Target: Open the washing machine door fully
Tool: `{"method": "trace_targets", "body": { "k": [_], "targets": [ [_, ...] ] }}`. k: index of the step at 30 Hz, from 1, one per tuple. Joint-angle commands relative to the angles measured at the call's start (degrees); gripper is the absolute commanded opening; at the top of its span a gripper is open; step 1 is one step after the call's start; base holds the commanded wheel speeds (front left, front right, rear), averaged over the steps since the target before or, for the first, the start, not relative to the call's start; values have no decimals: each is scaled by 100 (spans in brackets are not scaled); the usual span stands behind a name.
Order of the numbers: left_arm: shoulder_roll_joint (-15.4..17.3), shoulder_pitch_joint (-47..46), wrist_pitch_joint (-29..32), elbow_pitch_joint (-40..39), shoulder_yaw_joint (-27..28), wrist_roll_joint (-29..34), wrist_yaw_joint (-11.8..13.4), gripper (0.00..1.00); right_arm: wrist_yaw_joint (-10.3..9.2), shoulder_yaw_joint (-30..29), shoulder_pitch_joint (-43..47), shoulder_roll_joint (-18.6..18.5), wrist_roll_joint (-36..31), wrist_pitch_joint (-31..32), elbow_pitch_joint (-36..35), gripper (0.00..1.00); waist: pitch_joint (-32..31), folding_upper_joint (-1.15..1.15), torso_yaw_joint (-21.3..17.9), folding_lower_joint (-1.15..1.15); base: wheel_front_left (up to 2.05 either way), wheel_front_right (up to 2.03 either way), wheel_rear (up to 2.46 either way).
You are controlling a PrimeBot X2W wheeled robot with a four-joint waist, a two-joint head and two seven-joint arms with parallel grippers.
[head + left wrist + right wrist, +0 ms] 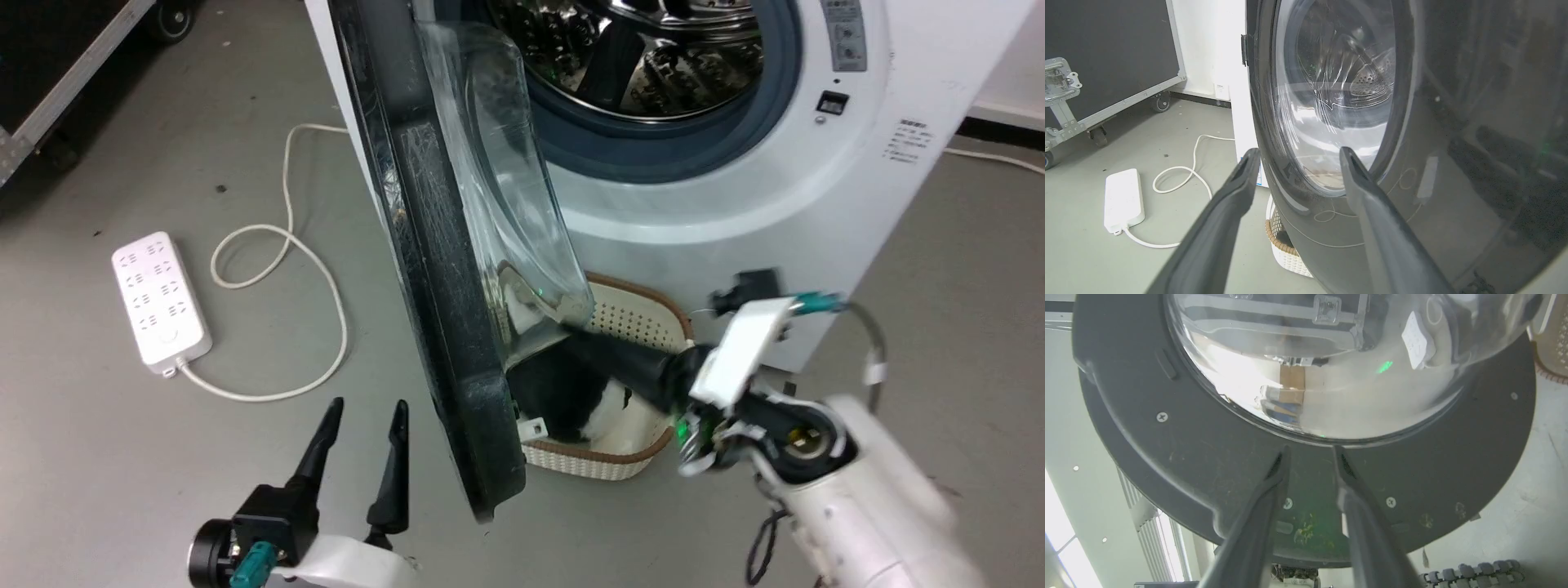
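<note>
1. One white washing machine (pixel 816 163), its steel drum exposed.
2. One washing machine door (pixel 441 327) stands swung out, edge-on between my arms. It has a glossy black rim, and its bulging clear glass faces the machine.
3. One pale basket (pixel 645 314) sits on the floor behind the door.
4. One white power strip (pixel 161 298) lies on the floor to my left.
5. My left gripper (pixel 368 403) is spread wide and empty, near the door's outer face.
6. My right gripper (pixel 1311 451) is narrowly parted and holds nothing, its tips at the inner rim below the glass.

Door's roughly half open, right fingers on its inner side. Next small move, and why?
Probably push the door's inner rim toward the robot's left with the right gripper. The door stands roughly square to the machine, not fully open; the fingers are parted, holding nothing, tips at the rim beside the glass. The left gripper, open on the outer side, may need to clear.
</note>
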Motion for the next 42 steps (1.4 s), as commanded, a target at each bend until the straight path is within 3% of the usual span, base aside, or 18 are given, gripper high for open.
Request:
{"method": "trace_targets", "body": {
  "k": [1,2,3,4,5,6,10,15,21,26,29,42],
  "targets": [
    [5,74,-30,-16,61,-35,-42,100,7,-106,73,-207,-204,-362,-210,100,-81,0,-99,0,0,0,0],
    [5,74,-30,-16,61,-35,-42,100,7,-106,73,-207,-204,-362,-210,100,-81,0,-99,0,0,0,0],
    [5,88,-30,-28,115,-58,-72,100,7,-235,146,-447,-589,-956,-484,100,-144,0,-191,0,0,0,0],
    [5,88,-30,-28,115,-58,-72,100,7,-235,146,-447,-589,-956,-484,100,-144,0,-191,0,0,0,0],
    [5,99,-30,-26,175,-63,-90,100,7,-208,242,-821,-1359,-1653,-827,100,-211,0,-281,0,0,0,0],
    [5,99,-30,-26,175,-63,-90,100,7,-208,242,-821,-1359,-1653,-827,100,-211,0,-281,0,0,0,0],
    [5,118,-30,-34,313,-110,-117,100,7,-66,605,-1582,-3287,-3051,-1289,100,-369,0,-476,0,0,0,0],
    [5,185,-30,-45,565,-172,-140,100,7,-576,1216,-1920,-5753,-4474,-1573,100,-527,0,-749,0,0,0,0],
    [21,303,-30,-48,758,-126,-291,100,7,-2006,2419,-1127,-8397,-4848,-2435,100,-635,0,-979,0,0,0,0],
    [77,414,-30,-34,762,39,-412,100,7,-3025,3821,62,-9793,-4902,-3484,100,-684,0,-1058,0,0,0,0],
    [80,460,-30,-32,776,86,-436,100,7,-2960,4100,125,-10091,-4914,-3658,100,-665,0,-1095,0,0,0,0],
    [50,487,-30,-126,797,249,-383,100,7,-2694,4227,139,-9529,-4918,-3724,100,-594,0,-1125,0,0,0,0]
  ]
}}
